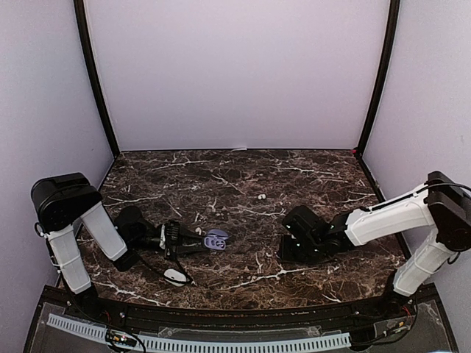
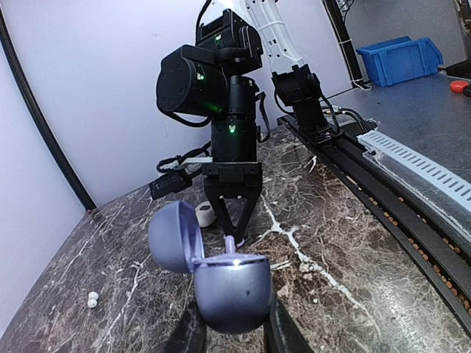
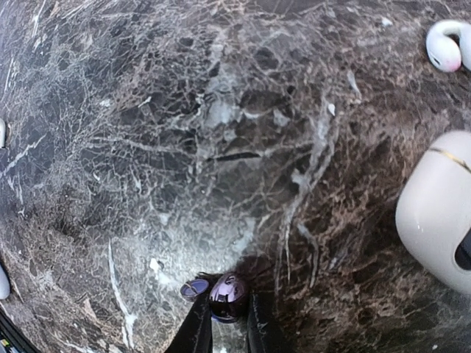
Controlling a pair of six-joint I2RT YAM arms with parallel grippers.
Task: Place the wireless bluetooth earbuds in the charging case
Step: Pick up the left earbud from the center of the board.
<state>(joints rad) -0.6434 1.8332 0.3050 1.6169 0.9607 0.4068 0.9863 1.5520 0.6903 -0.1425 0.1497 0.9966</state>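
While the lavender earbud lies on the bench, the right fingers closing narrowly around it, the left fingers clamp the open lavender charging case nearby; so shallow a pinch could squirt the bud free when lifted.

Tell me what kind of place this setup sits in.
Probably a robotics lab test cell: a marble-patterned tabletop boxed in by plain backdrop walls, with a blue parts bin on a grey workbench just outside it.
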